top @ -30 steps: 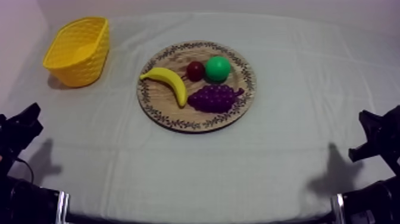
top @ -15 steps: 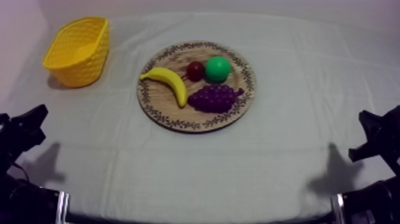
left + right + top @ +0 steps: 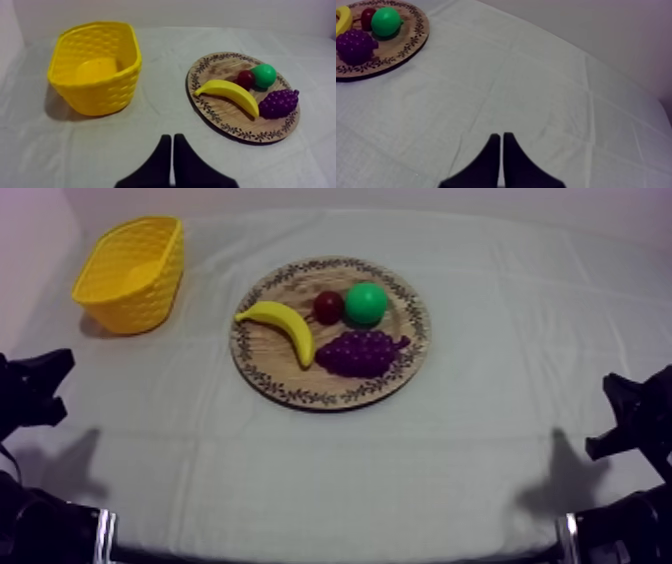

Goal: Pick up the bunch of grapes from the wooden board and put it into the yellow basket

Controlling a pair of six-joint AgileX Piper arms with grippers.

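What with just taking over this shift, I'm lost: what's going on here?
Nothing is being handled yet. The grapes lie on the board beside the banana, the small red fruit and a green fruit. The basket stands apart at the table's far left. The left gripper and right gripper are both shut on nothing, away from the board.

The light is soft and a bit dim, with a pale purple tint on the wall (image 3: pixel 30 228). The cloth (image 3: pixel 330 478) looks grey-white and evenly lit. Both arms throw grey shadows on it: one by the left arm (image 3: pixel 30 388), one by the right arm (image 3: pixel 635 423). The yellow basket (image 3: pixel 100 95) has a dark shadow beside its base, and the wooden board (image 3: pixel 227 117) has a thin one along its near edge.
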